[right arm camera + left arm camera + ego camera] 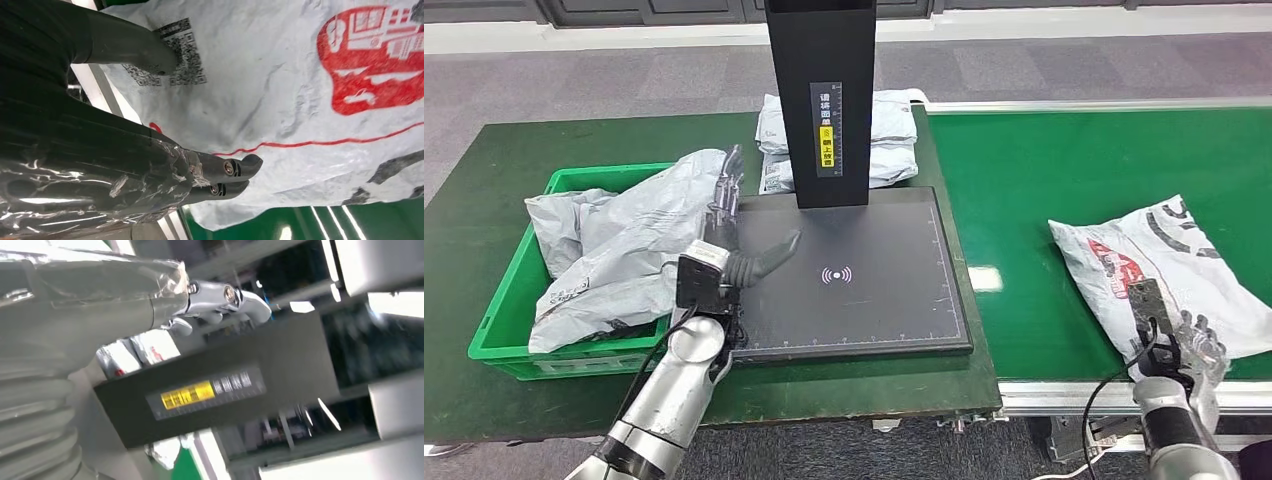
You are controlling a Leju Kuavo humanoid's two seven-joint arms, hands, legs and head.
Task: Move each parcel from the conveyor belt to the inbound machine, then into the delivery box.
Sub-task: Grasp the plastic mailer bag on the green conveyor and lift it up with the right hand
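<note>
The left hand [729,225] is reaching over the left edge of the inbound machine [864,300], a flat black pad with a black upright column [821,100] rising from its far side. Its fingers are lying stretched out toward the far side and its thumb is angling off to the right above the pad, so the hand is spread and holding nothing. Just left of it, a green delivery box [504,310] is sitting on the tabletop [484,160] with a crumpled grey parcel [624,245] lying in it and bulging over the right rim, right beside the fingers. Behind the column, more grey parcels [889,140] are lying stacked on the far part of the tabletop.

To the right, a white parcel with red print [1159,270] is lying flat on the green conveyor belt [1044,200], near its near edge. The right hand [1179,345] is hovering at the near corner of this parcel; in the right wrist view its thumb [135,47] and darker fingers [235,172] are standing apart over the bag's surface, not clamped on it.
</note>
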